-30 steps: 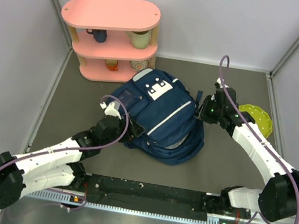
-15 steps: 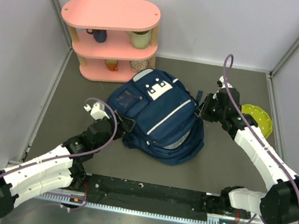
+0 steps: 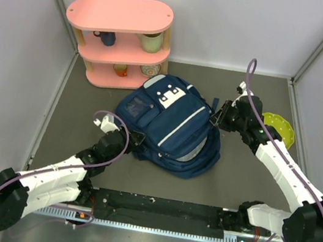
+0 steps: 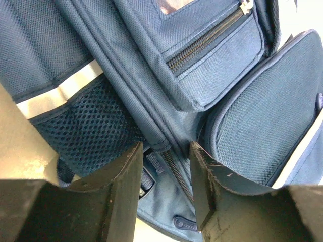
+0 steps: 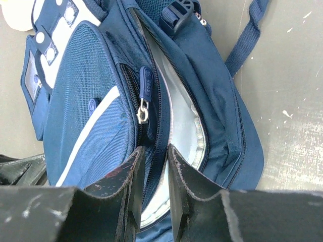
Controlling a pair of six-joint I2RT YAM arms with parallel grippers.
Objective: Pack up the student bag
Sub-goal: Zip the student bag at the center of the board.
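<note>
Across the student bag [image 3: 173,126], right end effector [image 5: 155,151] pinches rim, left end effector [image 4: 165,147] half-open.

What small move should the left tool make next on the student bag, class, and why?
Probably close the left tool on the zipper seam between its parted fingers. The right tool pinches the opening edge of the student bag, showing pale lining; a second grip could spread it.

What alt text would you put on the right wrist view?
Close-up from the right gripper: its two dark fingers pinch the zipper edge of a navy backpack at its open main compartment, where pale lining shows inside. A zipper pull hangs just beyond the fingers; a strap and the grey table lie to the right.
</note>
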